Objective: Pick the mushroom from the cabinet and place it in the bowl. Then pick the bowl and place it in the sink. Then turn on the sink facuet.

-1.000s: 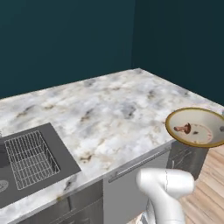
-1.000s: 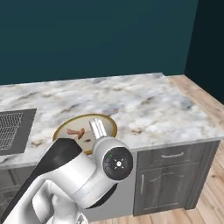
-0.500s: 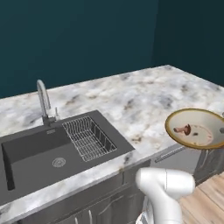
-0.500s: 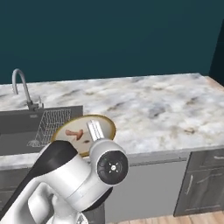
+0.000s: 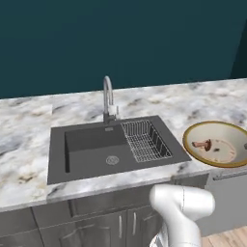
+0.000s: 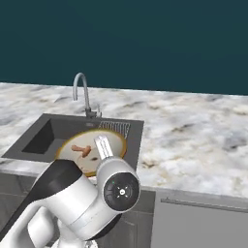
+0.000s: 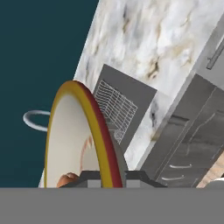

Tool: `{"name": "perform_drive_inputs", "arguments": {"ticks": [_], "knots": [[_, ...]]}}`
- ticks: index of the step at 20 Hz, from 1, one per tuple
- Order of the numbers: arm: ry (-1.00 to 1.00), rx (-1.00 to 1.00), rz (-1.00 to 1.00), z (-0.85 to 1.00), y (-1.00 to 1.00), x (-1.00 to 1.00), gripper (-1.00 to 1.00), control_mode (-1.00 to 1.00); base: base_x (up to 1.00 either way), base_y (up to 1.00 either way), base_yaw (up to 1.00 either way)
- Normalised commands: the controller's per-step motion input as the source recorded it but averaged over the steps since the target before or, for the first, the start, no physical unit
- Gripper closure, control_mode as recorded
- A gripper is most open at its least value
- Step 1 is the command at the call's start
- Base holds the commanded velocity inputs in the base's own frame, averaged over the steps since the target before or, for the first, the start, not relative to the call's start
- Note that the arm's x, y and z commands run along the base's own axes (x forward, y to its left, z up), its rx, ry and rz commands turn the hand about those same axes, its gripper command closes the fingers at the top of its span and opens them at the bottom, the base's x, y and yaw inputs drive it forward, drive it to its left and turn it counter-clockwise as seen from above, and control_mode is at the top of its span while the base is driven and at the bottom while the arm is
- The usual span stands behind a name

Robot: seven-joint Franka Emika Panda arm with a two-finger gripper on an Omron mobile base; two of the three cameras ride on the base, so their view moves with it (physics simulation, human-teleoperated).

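Hand view: gripper [image 7: 107, 178] pinching the bowl [image 7: 74, 140] by its rim, mushroom [image 7: 68, 180] lying inside, sink [image 7: 120, 107] beyond.

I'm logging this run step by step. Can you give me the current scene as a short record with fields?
bowl: held at its rim, up in the air, higher than the counter
mushroom: lying inside the bowl
gripper: shut on the bowl's rim
sink: no bowl in it yet; wire rack at its right end
faucet: behind the sink; no water visible
counter: marbled

Bowl [image 6: 112, 143] w/ mushroom [image 6: 81, 150] held over sink [image 6: 46, 132], faucet [image 6: 82, 94] behind.
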Motion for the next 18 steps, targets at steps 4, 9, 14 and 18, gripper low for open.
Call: {"name": "perform_drive_inputs", "arguments": {"ticks": [4, 9, 14, 18], "knots": [[0.0, 0.0, 0.0, 0.0, 0.0, 0.0, 1.0, 1.0, 0.22, 0.27, 0.45], [0.0, 0.0, 0.0, 0.0, 0.0, 0.0, 1.0, 1.0, 0.4, 0.12, 0.28], [0.0, 0.0, 0.0, 0.0, 0.0, 0.0, 1.0, 1.0, 0.41, 0.13, 0.15], [0.0, 0.0, 0.0, 0.0, 0.0, 0.0, 1.0, 1.0, 0.35, 0.13, 0.13]]}}
